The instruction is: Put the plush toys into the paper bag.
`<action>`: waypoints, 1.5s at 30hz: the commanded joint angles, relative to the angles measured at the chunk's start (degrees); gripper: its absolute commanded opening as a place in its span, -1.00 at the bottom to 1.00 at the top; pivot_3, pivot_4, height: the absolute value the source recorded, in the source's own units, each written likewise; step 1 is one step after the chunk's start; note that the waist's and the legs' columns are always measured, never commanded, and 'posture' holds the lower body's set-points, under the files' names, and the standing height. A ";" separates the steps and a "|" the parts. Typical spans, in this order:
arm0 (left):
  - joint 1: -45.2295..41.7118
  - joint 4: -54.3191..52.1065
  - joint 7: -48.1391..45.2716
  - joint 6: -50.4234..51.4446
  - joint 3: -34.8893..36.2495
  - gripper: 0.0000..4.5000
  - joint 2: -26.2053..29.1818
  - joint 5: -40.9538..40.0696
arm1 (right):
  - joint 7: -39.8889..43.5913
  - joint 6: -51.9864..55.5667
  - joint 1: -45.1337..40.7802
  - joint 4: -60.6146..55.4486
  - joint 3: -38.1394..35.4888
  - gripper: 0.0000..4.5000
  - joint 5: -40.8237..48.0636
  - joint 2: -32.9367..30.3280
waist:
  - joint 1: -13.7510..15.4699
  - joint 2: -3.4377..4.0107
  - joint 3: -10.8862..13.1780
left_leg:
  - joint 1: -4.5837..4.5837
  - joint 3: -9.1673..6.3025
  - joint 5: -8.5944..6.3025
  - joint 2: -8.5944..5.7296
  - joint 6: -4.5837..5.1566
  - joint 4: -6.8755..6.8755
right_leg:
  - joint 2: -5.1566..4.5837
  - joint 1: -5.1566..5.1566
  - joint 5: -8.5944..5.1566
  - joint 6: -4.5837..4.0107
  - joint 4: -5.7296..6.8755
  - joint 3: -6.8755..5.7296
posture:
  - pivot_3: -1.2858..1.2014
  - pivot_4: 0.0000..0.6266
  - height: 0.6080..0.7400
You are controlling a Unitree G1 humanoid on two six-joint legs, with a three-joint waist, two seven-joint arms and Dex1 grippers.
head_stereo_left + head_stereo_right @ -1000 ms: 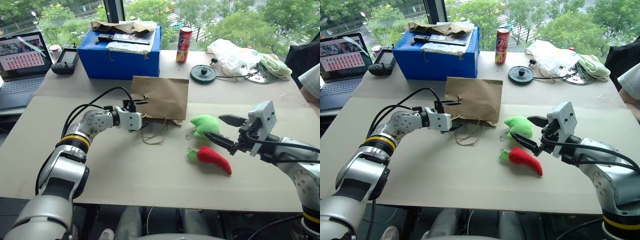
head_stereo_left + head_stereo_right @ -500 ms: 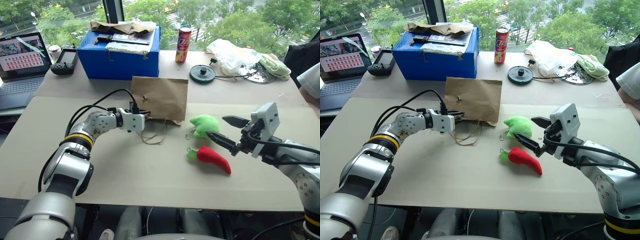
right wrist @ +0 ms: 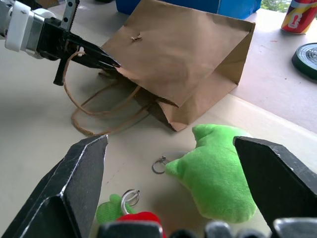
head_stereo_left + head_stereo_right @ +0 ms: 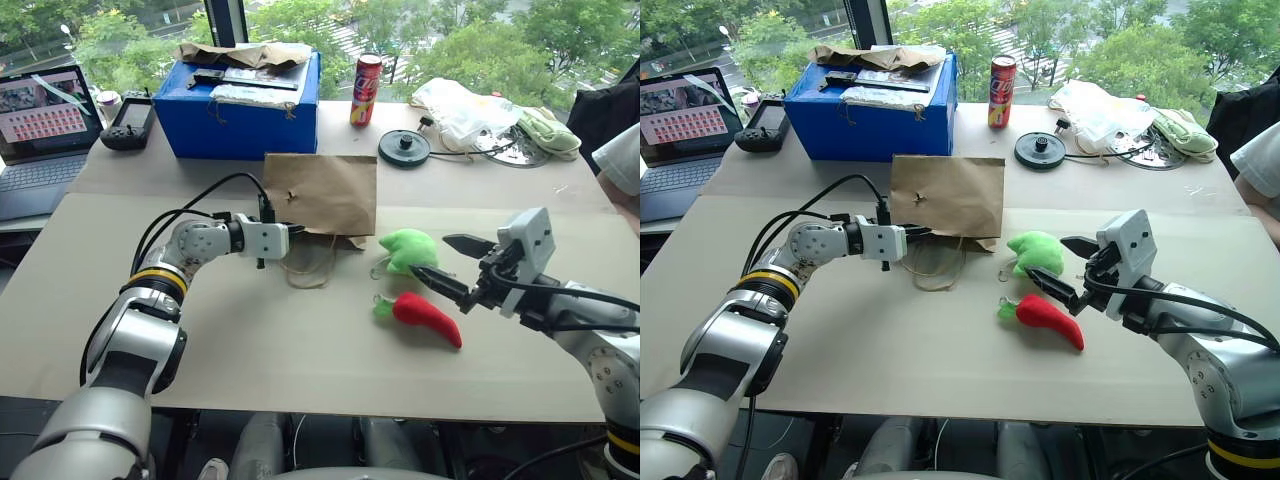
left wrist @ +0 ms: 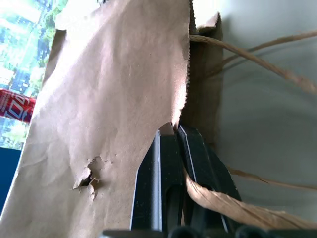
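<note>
A paper bag (image 4: 325,198) lies flat near the middle of a table (image 4: 250,340), its mouth edge toward the robot and its twine handles (image 4: 308,268) trailing on the table in front. Just right of the bag lie 2 plush toys, the leaf-like one (image 4: 410,249) behind the chili pepper (image 4: 428,318). Behind the bag stand a box (image 4: 245,100) and, to its right, a can (image 4: 366,90), with a laptop (image 4: 45,135) at the far left.

office or lab | laptop (image 4: 40,120), blue box (image 4: 250,105), soda can (image 4: 366,90) on window-side table (image 4: 250,330)
</note>
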 commanded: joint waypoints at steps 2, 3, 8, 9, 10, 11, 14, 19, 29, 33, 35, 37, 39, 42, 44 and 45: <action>6.70 -18.04 -9.76 8.96 3.93 -0.96 3.53 -13.51 | -0.81 0.60 -0.31 -4.60 2.86 1.00 0.55 0.24 | -0.42 0.01 0.00 | 0.00 0.00 0.00 0.03 0.00 0.00 | 0.02 -0.01 0.00 0.00 0.00 0.01 | 0.03 -0.52 0.98; 7.86 -20.95 -10.65 11.21 4.39 -0.96 4.00 -14.83 | -1.01 0.77 -0.31 -4.98 3.38 1.00 0.54 0.24 | -0.56 0.01 0.00 | 0.01 -0.02 0.00 0.11 0.00 0.00 | 0.04 -0.01 0.00 -0.01 0.04 0.02 | 0.03 -0.52 0.98; 13.93 -36.84 -11.82 24.30 6.75 -0.96 6.79 -18.97 | -3.25 2.45 -0.67 -8.27 7.53 1.00 1.01 1.49 | -0.60 0.01 -0.01 | 0.05 -0.06 0.02 0.13 -0.02 0.13 | 0.04 0.10 0.00 0.00 0.07 0.01 | 0.03 -0.52 0.98; 15.10 -39.85 -11.30 27.28 7.27 -0.96 7.17 -19.52 | -4.38 3.26 -1.16 -9.24 9.42 1.00 0.88 2.33 | -0.63 0.02 -0.01 | 0.08 -0.07 0.02 0.13 -0.02 0.14 | 0.04 0.14 0.00 0.00 0.05 0.01 | 0.03 -0.52 0.98; 16.03 -42.30 -10.76 29.94 7.68 -0.96 7.40 -19.80 | -5.51 4.05 -1.78 -10.00 11.16 1.00 0.70 3.24 | -0.68 0.02 -0.01 | 0.13 -0.08 0.02 0.13 -0.02 0.14 | 0.04 0.20 0.00 0.00 0.05 0.02 | 0.03 -0.52 0.98; 16.68 -43.99 -10.15 32.12 8.06 -0.96 7.45 -19.72 | -6.74 4.81 -2.58 -10.43 12.85 1.00 0.27 4.30 | -0.70 0.02 -0.01 | 0.17 -0.10 0.01 0.15 -0.02 0.13 | 0.05 0.27 0.00 0.00 0.04 0.00 | 0.03 -0.52 0.98; 17.64 -47.42 -8.52 37.89 8.82 -0.96 7.34 -19.05 | -10.55 7.47 -5.37 -9.71 16.57 1.00 -1.01 7.42 | -0.72 0.02 -0.01 | 0.20 -0.12 0.02 0.14 -0.02 0.18 | 0.07 0.29 0.00 0.00 0.09 0.01 | 0.03 -0.52 0.98; 18.17 -52.78 -6.35 46.52 9.04 -0.96 6.06 -19.28 | -17.43 11.74 -9.38 -6.79 19.29 1.00 -3.34 13.35 | -0.67 0.02 -0.01 | 0.25 -0.12 0.02 0.12 -0.02 0.25 | 0.11 0.38 0.00 -0.01 0.08 -0.02 | 0.03 -0.52 0.98; 19.13 -59.89 -5.14 54.55 8.69 -1.00 4.01 -19.32 | -21.97 10.69 -13.12 -2.75 23.89 -0.41 -8.87 20.60 | -0.64 0.03 -0.02 | 0.22 -0.12 0.01 0.11 -0.02 0.22 | 0.14 0.37 0.00 -0.01 0.04 -0.03 | 0.03 -0.52 0.98; 18.87 -61.27 -4.93 56.56 8.89 -1.00 3.59 -19.40 | -22.85 8.64 -14.65 0.62 25.90 -0.99 -13.11 22.21 | -0.73 0.04 -0.02 | 0.23 -0.11 0.01 0.10 -0.02 0.23 | 0.13 0.37 0.00 -0.01 0.04 -0.02 | 0.03 -0.52 0.98; 18.69 -62.21 -4.86 57.96 9.03 -1.00 3.50 -19.70 | -23.66 7.01 -15.81 3.72 27.07 -0.99 -16.28 22.96 | -0.76 0.04 -0.02 | 0.23 -0.11 0.01 0.10 -0.02 0.23 | 0.14 0.37 0.00 -0.01 0.04 -0.02 | 0.03 -0.52 0.98; 18.68 -63.57 -4.80 59.72 9.17 -1.00 3.49 -20.10 | -24.73 4.89 -17.09 6.97 27.95 -0.99 -19.55 24.02 | -0.87 0.04 -0.02 | 0.22 -0.11 0.02 0.10 -0.02 0.22 | 0.14 0.36 0.00 -0.01 0.04 -0.02 | 0.03 -0.52 0.98; 18.87 -65.64 -4.35 62.51 9.47 -1.00 3.41 -20.91 | -25.43 2.85 -18.18 10.14 28.82 -0.99 -22.12 25.48 | -1.05 0.04 -0.02 | 0.21 -0.11 0.02 0.10 -0.02 0.22 | 0.14 0.34 0.00 -0.01 0.04 -0.02 | 0.03 -0.52 0.98; 19.03 -68.21 -3.69 66.08 9.95 -1.00 3.22 -21.78 | -25.84 0.55 -19.01 13.86 30.19 -0.99 -25.38 27.13 | -1.22 0.04 -0.02 | 0.21 -0.10 0.02 0.10 -0.02 0.20 | 0.14 0.34 0.00 -0.01 0.04 -0.01 | 0.03 -0.52 0.98; 18.83 -69.95 -2.70 69.65 10.82 -1.00 2.95 -22.88 | -26.13 -0.02 -19.03 16.91 32.38 -0.99 -28.36 27.32 | -1.23 0.04 -0.02 | 0.20 -0.11 0.02 0.10 -0.02 0.18 | 0.14 0.33 0.00 -0.01 0.03 -0.01 | 0.03 -0.52 0.98; 18.65 -70.60 -2.25 71.22 11.26 -1.00 2.86 -23.43 | -26.10 -0.07 -18.97 17.96 33.35 -0.99 -29.68 27.28 | -1.24 0.04 -0.02 | 0.20 -0.11 0.02 0.10 -0.02 0.18 | 0.14 0.33 0.00 -0.01 0.03 -0.01 | 0.03 -0.52 0.98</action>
